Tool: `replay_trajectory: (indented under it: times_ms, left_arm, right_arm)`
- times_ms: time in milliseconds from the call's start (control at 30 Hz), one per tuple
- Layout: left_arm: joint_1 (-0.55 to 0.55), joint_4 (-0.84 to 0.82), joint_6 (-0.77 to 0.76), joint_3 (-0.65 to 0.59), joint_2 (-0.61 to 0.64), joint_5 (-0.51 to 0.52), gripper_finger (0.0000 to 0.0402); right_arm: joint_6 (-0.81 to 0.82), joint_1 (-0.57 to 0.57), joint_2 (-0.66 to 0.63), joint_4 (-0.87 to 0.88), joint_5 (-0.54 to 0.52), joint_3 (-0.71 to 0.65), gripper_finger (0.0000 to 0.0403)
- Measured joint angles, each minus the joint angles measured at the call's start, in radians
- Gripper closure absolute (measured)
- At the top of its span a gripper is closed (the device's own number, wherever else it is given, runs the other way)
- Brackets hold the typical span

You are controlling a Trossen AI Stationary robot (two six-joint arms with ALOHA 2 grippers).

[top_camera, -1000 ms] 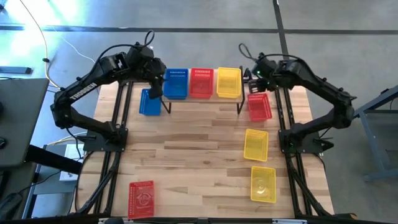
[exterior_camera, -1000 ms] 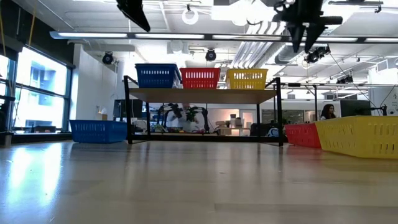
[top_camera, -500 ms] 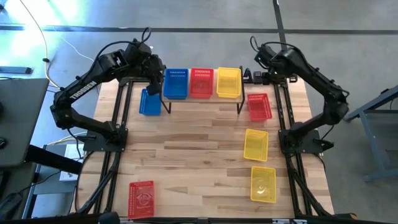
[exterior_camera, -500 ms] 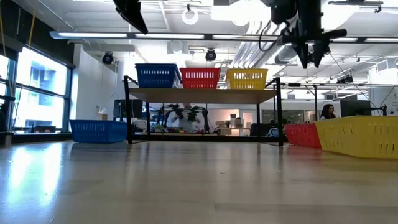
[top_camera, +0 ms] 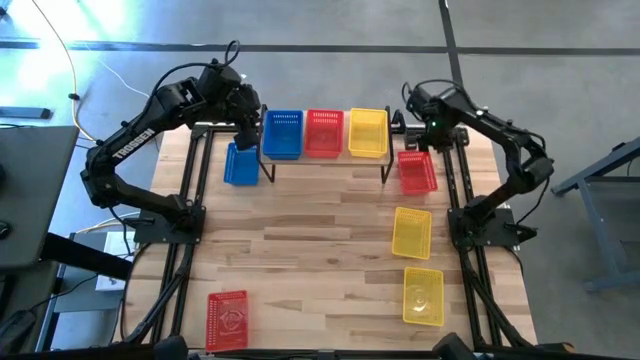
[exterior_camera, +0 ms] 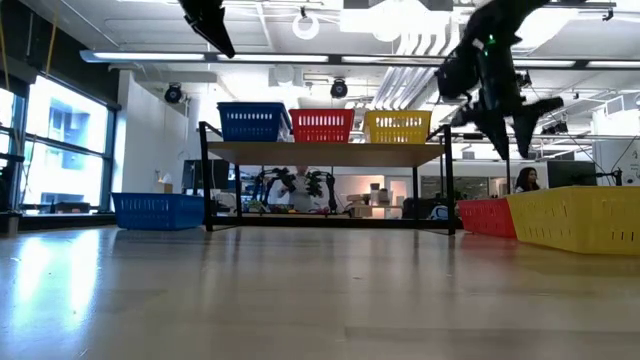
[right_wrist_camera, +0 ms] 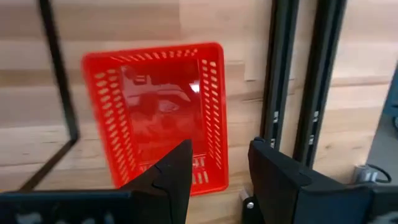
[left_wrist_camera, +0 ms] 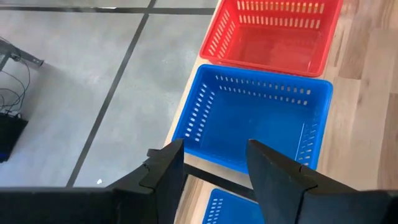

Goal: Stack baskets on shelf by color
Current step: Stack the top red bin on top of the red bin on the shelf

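High view: right hand (top_camera: pixel 432 140) open, empty, over red basket (top_camera: pixel 417 171)

three baskets (top_camera: pixel 324 133) atop shelf (top_camera: pixel 325 160), five on table.

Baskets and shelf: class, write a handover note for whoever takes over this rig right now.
Left hand: open, empty, above the blue plastic mesh basket on the shelf.
Right hand: open, empty, over the red mesh basket beside the shelf.
Done: one blue, one red and one yellow basket sit on the light-wood shelf.
Left on the table: blue basket, that red one, near red basket, two yellow baskets.
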State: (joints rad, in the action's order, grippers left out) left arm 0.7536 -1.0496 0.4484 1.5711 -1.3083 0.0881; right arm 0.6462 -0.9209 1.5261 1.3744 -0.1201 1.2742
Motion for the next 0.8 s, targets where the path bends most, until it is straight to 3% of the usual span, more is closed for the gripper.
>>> replay_trajectory:
  times_ms: [400, 633, 800]
  left_arm:
    - [0.002, 0.000, 0.016, 0.000, 0.000, 0.001, 0.0241]
    - [0.002, 0.000, 0.016, 0.000, 0.000, 0.001, 0.0241]
    - [0.002, 0.000, 0.016, 0.000, 0.000, 0.001, 0.0241]
  right_arm:
    - [0.008, -0.001, 0.000, -0.186, 0.020, -0.235, 0.0261]
    - [0.027, -0.001, 0.000, -0.247, -0.036, -0.323, 0.0262]
    - [0.027, -0.001, 0.000, -0.342, -0.023, -0.380, 0.0292]
